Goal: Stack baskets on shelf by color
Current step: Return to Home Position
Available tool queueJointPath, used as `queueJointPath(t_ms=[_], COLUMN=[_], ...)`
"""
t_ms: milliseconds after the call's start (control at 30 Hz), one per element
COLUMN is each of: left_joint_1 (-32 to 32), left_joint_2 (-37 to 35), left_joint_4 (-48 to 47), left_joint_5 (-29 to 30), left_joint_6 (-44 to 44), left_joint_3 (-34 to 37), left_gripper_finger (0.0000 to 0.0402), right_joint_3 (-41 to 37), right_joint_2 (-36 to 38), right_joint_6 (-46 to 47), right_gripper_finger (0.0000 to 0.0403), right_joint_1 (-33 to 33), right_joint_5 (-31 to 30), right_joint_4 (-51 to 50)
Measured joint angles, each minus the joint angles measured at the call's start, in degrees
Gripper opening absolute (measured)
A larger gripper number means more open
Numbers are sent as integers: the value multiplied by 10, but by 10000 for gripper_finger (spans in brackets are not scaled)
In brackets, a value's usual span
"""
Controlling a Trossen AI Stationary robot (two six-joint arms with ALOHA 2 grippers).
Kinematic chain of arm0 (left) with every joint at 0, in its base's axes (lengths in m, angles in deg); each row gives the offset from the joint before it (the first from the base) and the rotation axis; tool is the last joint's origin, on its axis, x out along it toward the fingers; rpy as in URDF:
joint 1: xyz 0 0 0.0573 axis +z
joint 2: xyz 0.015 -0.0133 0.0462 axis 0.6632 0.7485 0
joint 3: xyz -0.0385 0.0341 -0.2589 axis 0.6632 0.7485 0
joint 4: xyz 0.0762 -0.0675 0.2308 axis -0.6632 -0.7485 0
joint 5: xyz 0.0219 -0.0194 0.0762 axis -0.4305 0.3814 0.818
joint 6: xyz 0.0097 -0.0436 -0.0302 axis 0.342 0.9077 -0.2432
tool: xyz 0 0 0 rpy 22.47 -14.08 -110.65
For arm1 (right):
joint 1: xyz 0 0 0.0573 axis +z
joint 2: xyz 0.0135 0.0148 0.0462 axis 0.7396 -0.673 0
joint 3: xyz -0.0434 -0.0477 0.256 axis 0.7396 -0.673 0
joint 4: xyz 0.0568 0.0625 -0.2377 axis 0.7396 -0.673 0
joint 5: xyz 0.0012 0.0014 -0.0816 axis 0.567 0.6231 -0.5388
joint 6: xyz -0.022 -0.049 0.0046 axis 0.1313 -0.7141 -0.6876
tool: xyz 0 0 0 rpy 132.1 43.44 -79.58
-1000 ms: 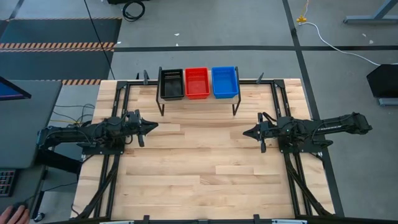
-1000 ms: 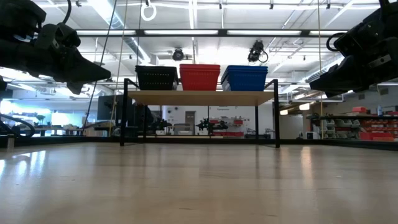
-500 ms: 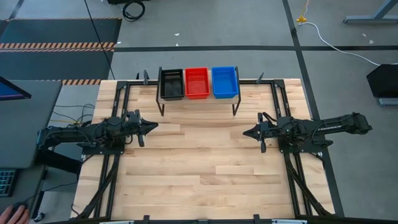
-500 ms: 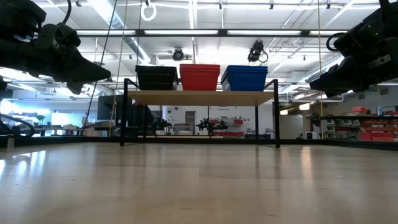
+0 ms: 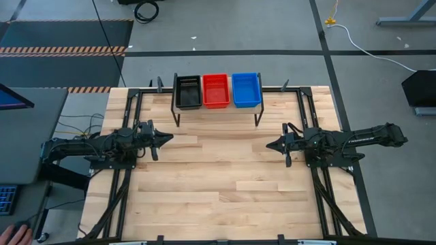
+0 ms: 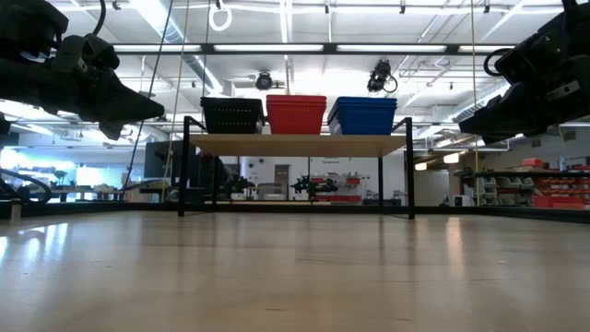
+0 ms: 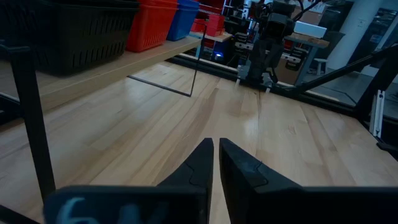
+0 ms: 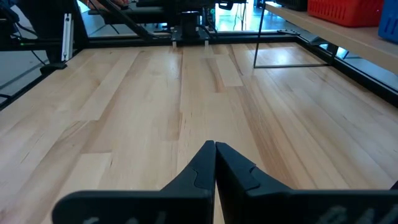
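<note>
The shelf [image 5: 218, 110] stands at the table's far edge on thin black legs. On its top rest a black stack of baskets [image 5: 189, 91] at the left, a red stack [image 5: 216, 90] in the middle and a blue stack [image 5: 246, 89] at the right; they also show in the low view, black [image 6: 231, 115], red [image 6: 296, 114], blue [image 6: 363, 115]. My left gripper [image 5: 170, 138] is shut and empty above the table's left side. My right gripper [image 5: 268, 145] is shut and empty above the right side. Both point toward the table's middle.
Black frame rails [image 5: 126, 184] run along the tabletop's left and right sides and its far edge. The wide wooden tabletop [image 5: 218, 184] lies between the arms and toward the near edge. A person's hand [image 5: 15, 235] shows at the lower left, off the table.
</note>
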Motion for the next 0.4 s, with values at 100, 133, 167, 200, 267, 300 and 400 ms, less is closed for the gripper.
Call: queueJointPath(t_ms=[100,133,167,200,267,300,400], left_joint_1=[0,0,0,0,0,0,0], left_joint_2=[0,0,0,0,0,0,0], left_joint_4=[0,0,0,0,0,0,0], left_joint_5=[0,0,0,0,0,0,0], left_joint_6=[0,0,0,0,0,0,0], left_joint_3=[0,0,0,0,0,0,0], left_gripper_finger=[28,27,26,25,26,27,31], right_joint_3=[0,0,0,0,0,0,0], right_joint_2=[0,0,0,0,0,0,0], right_joint_6=[0,0,0,0,0,0,0], right_gripper_finger=[16,16,16,16,16,16,16], right_joint_1=[0,0,0,0,0,0,0], right_joint_5=[0,0,0,0,0,0,0], right_joint_4=[0,0,0,0,0,0,0])
